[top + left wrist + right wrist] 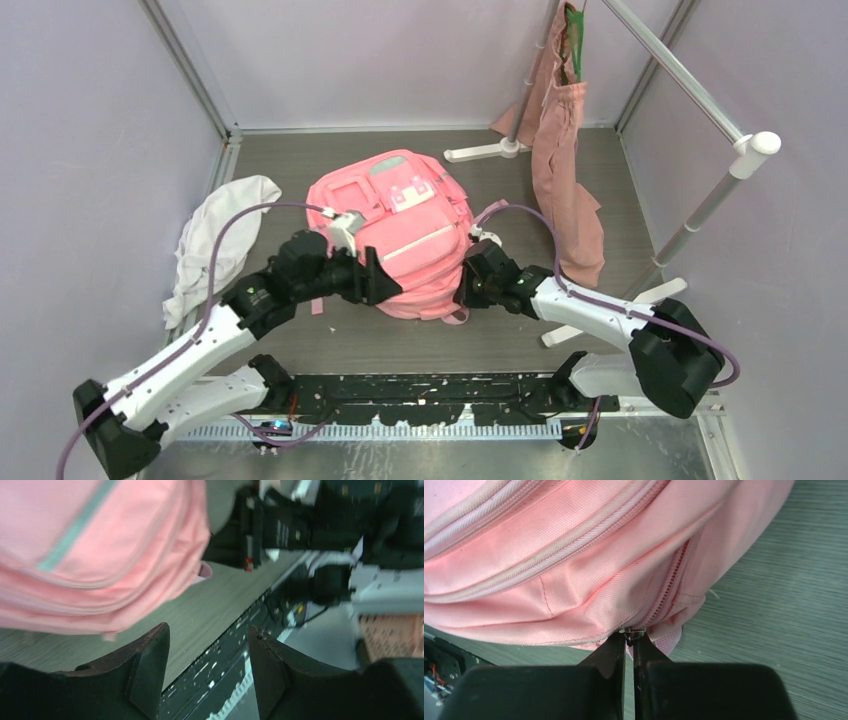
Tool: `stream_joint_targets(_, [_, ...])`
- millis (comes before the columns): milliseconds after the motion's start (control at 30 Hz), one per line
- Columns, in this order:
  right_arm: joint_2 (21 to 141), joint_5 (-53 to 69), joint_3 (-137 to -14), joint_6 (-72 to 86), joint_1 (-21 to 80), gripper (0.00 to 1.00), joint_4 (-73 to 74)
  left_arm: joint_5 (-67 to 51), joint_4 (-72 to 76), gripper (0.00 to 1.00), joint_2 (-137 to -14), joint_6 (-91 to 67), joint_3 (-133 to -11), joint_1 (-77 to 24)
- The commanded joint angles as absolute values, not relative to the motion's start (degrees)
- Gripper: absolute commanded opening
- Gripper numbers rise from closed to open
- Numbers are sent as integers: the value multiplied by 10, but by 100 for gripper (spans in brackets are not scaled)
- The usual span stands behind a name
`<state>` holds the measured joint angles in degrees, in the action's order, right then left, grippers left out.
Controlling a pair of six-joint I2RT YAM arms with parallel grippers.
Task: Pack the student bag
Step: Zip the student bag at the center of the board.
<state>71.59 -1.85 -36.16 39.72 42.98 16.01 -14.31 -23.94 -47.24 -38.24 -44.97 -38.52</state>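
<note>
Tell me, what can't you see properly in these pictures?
1. Inside the backpack: in every view, its own fabric hides it.
2. Zipper pull: in the right wrist view, mostly pinched inside the shut right gripper.
3. Orange thing: in the left wrist view, blurred and cut off by the right edge, beyond the open left gripper.

Robotics laboratory test cell: plain panel walls [400,60] and metal frame posts [190,68] enclose a wood-grain worktop [400,345] carrying an arm-mounting rail [420,385].

Cloth [235,192] left of bag [400,230] (tote [565,170] right).
</note>
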Motion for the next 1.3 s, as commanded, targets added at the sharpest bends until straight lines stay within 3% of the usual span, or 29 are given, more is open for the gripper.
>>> stream_joint_targets(0, [728, 17, -383, 407, 452, 1, 133, -67, -199, 60, -519, -302, -471, -501])
stream_joint_targets(167, [713, 21, -381, 413, 452, 1, 132, 37, -174, 61, -586, -141, -501, -601])
stream_joint_targets(367, [694, 14, -380, 415, 451, 1, 141, 48, -78, 64, -676, 37, -494, -611])
stream_joint_targets(600, [680, 5, -374, 417, 452, 1, 147, 4, -14, 64, -794, 54, -507, -611])
stream_joint_targets(833, [663, 4, -360, 417, 450, 1, 145, 30, 58, 63, -829, 49, -483, -609])
stream_joint_targets(900, [659, 5, -360, 416, 451, 1, 149, 32, 70, 58, -834, 46, -476, -602])
stream_joint_targets(1100, [642, 2, -360, 413, 440, 1, 160, 21, 71, 2, -819, 27, -456, -580])
stream_joint_targets(1267, [628, -21, -373, 394, 415, 1, 178, 21, 54, 0, -766, 22, -419, -576])
